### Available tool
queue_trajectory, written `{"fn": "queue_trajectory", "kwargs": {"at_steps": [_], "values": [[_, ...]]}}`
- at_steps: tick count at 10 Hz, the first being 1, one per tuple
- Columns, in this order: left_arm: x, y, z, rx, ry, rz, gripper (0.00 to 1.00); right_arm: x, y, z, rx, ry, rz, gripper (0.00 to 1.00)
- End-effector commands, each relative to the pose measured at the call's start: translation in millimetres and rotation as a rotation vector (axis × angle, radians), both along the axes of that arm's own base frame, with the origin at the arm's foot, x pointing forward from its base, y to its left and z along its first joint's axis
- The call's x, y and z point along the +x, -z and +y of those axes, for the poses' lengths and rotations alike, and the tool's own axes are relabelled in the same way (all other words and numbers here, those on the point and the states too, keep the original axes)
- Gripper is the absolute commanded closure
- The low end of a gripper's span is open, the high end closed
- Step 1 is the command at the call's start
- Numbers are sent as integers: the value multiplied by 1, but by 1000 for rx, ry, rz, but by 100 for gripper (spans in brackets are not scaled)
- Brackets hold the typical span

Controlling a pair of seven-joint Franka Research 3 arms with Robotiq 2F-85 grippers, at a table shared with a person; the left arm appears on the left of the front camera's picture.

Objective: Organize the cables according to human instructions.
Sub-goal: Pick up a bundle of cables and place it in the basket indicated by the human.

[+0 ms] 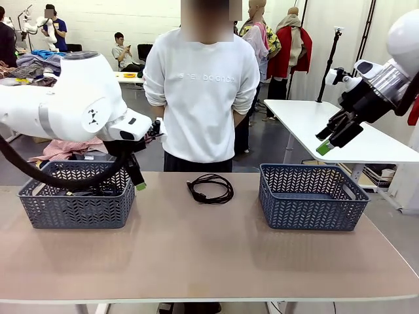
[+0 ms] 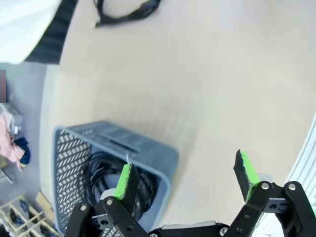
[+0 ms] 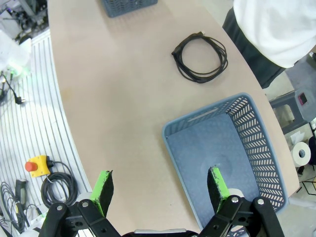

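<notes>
One coiled black cable [image 1: 211, 188] lies on the table's far middle, in front of the person; it is also in the right wrist view as a cable [image 3: 200, 58] and at the top of the left wrist view as a cable [image 2: 126, 12]. More coiled black cables [image 2: 101, 180] lie in the left blue basket [image 1: 77, 208]. My left gripper [image 1: 137, 180] hangs open over that basket's right end, its jaws [image 2: 185, 175] empty. My right gripper [image 1: 324, 142] is raised, open and empty [image 3: 160, 183], above the near edge of the right blue basket [image 3: 173, 148], which holds nothing.
A person in a white sweatshirt [image 1: 200, 91] stands at the far edge, hands behind the back. The right basket [image 1: 313, 196] sits right of centre. A white table [image 1: 327, 121] stands behind at right. A red stop button [image 3: 33, 165] and cords lie on the white slatted surface beside the table.
</notes>
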State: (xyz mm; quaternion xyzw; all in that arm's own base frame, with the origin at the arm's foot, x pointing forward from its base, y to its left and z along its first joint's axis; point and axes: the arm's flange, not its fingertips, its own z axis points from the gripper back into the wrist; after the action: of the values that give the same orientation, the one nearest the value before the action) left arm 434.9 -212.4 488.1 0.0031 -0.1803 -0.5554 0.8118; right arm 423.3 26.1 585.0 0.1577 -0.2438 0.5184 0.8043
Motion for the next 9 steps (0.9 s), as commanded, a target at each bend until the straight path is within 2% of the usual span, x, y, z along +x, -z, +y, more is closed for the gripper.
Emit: {"fn": "queue_trajectory", "kwargs": {"at_steps": [1,4,6,7,9], "values": [[-26,3,1,-83,55,-3,0,1,-3,0,-3,1,-2,0],[-49,1,-3,-112,74,4,0,1,-3,0,-3,1,-2,0],[-52,0,-3,-122,40,45,0,1,-3,0,-3,1,-2,0],[-49,-2,-14,-84,51,12,0,1,-3,0,-3,1,-2,0],[-49,-2,-14,-84,51,12,0,1,-3,0,-3,1,-2,0]]}}
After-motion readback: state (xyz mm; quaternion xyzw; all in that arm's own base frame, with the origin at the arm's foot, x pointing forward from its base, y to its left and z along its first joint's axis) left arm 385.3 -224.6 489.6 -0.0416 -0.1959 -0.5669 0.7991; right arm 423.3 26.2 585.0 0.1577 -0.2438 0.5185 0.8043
